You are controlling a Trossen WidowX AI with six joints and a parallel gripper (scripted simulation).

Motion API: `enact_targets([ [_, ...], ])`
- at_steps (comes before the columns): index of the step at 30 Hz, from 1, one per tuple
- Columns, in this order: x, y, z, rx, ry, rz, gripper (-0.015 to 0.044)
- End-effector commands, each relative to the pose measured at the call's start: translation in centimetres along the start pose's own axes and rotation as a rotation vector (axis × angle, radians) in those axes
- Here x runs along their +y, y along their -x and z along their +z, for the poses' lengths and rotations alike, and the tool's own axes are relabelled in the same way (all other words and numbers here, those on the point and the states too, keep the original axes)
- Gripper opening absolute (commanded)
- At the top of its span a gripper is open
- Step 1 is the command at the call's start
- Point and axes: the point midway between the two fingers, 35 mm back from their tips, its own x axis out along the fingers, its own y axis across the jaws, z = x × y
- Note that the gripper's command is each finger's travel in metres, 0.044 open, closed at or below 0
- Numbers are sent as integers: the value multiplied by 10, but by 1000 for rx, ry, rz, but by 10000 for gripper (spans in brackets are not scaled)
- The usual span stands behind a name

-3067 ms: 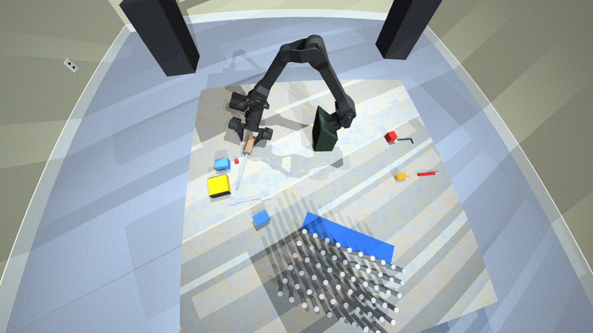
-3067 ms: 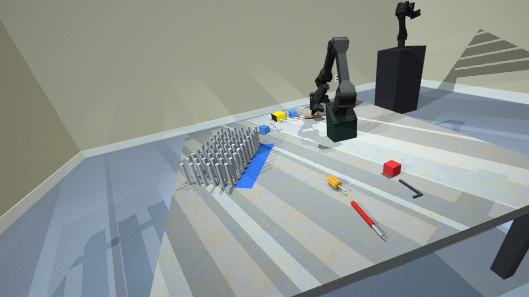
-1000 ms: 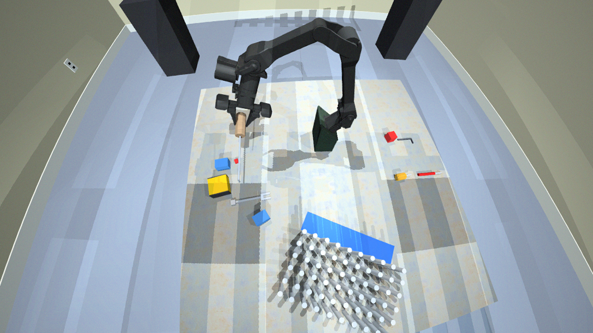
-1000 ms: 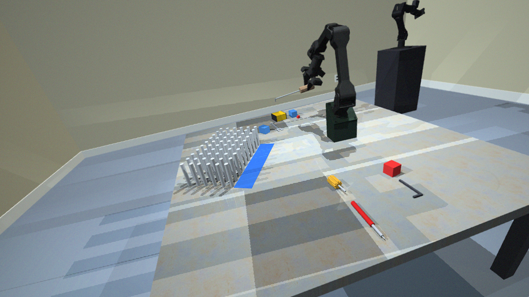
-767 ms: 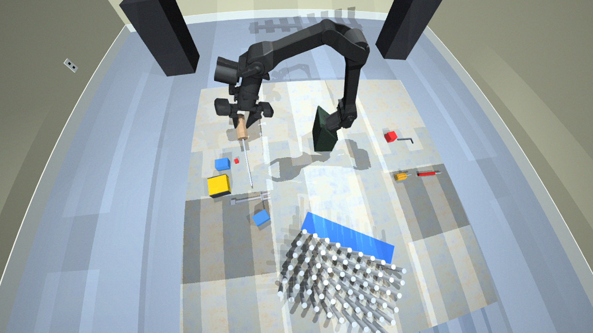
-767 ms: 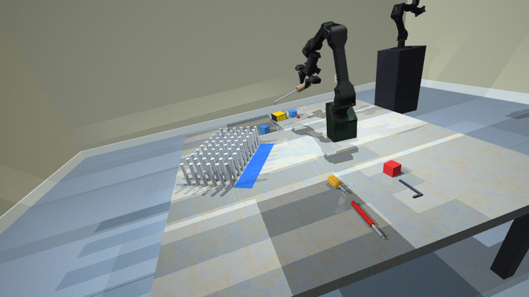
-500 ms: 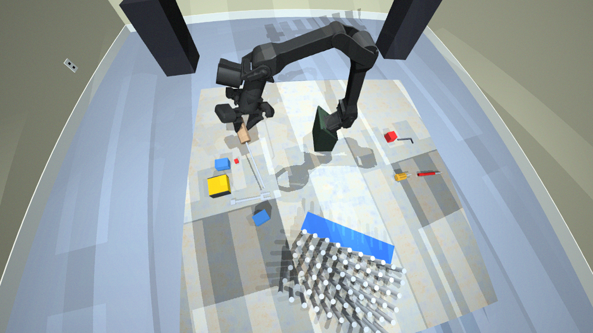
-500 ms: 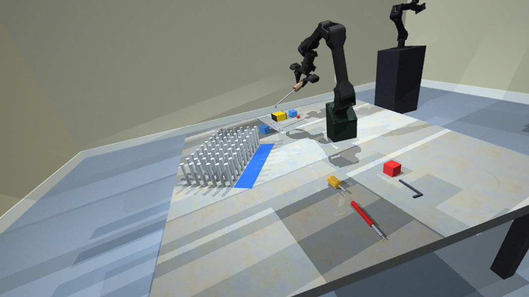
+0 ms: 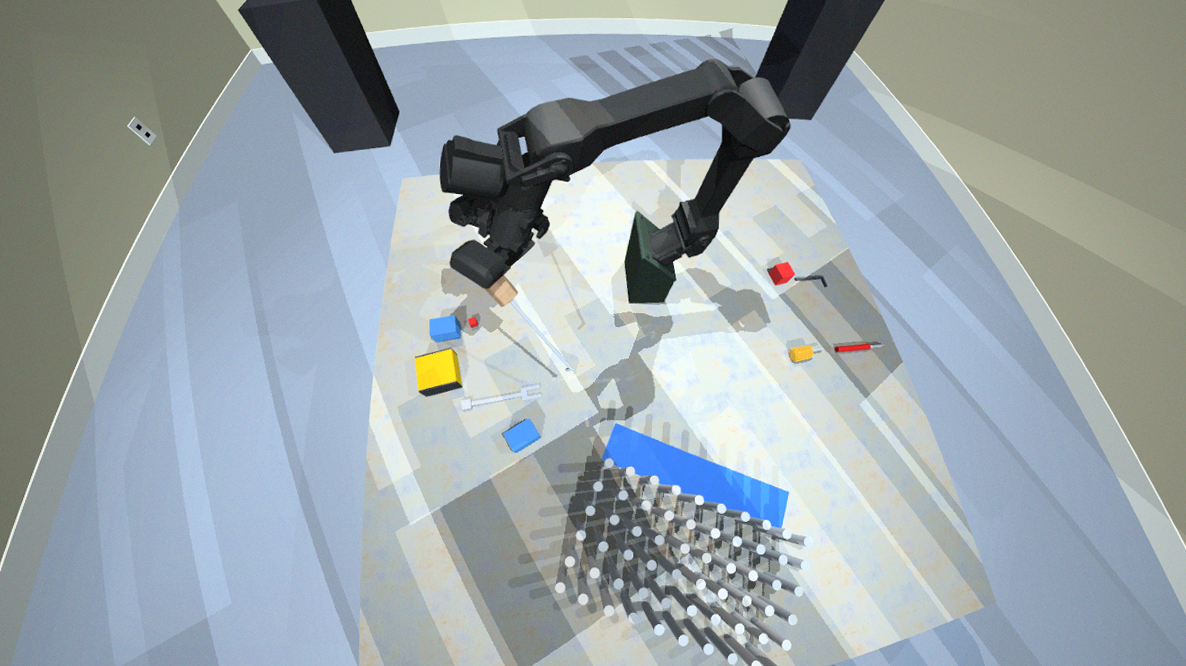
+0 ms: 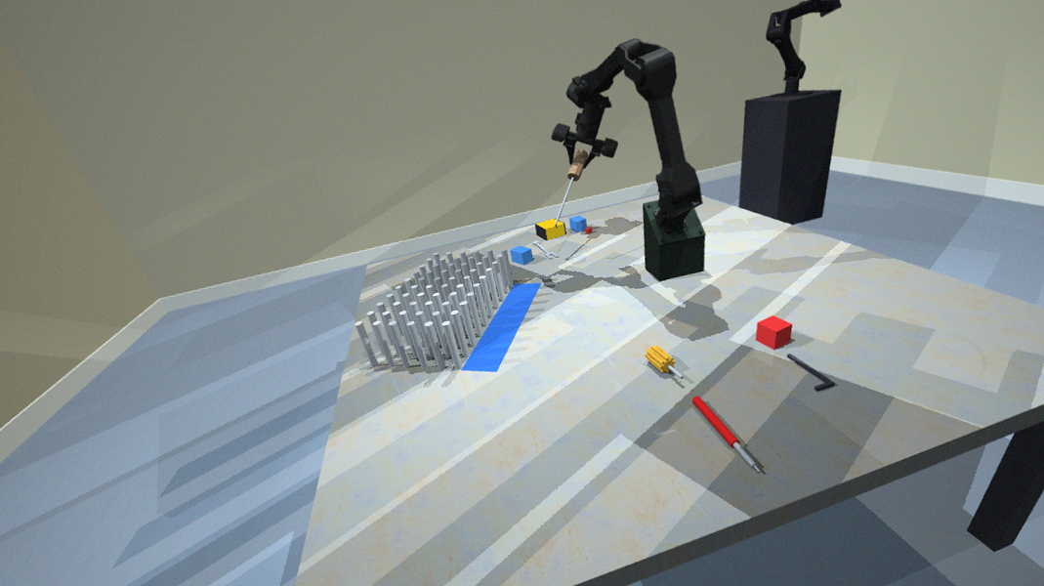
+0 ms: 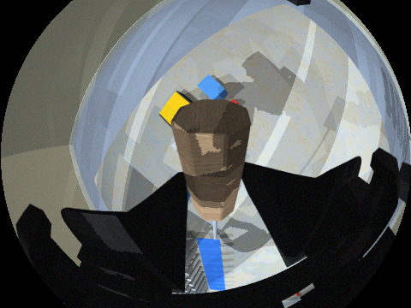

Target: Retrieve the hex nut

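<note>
"So, what has the end effector [image 9: 496,282] [image 10: 579,157] [image 11: 212,174] got?"

"It's clenched on the wooden handle [image 9: 503,291] [image 10: 576,169] [image 11: 211,162] of a thin metal tool, raised above the desk [image 9: 909,560] [image 10: 446,511] [image 11: 300,115]. The shaft [image 9: 539,331] [image 10: 564,199] [image 11: 215,230] slants downward, outside the cluster of posts [image 9: 675,490] [image 10: 449,335]."

"And the nut?"

"I can't make it out, so I can't say where it lies. The posts crowd together and hide a lot. They're standing behind the blue strip [image 9: 698,473] [image 10: 503,328] [image 11: 211,261], as seen from the arm."

"What else is lying about?"

"A wrench [image 9: 497,398] [image 10: 546,249] sits near a yellow block [image 9: 437,368] [image 10: 552,230] [image 11: 173,107]. Across the desk there's a red cube [image 9: 781,272] [image 10: 773,331] beside a black hex key [image 9: 810,278] [image 10: 810,369], plus a stubby yellow screwdriver [image 9: 799,353] [image 10: 658,359] near a long red one [image 9: 853,346] [image 10: 714,420]."
</note>
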Motion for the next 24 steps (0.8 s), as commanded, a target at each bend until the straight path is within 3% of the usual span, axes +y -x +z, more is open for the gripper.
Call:
enact_targets([
  [1,12,5,-14,-7,141,-2,0],
  [24,46,21,-91,-75,834,-97,0],
])
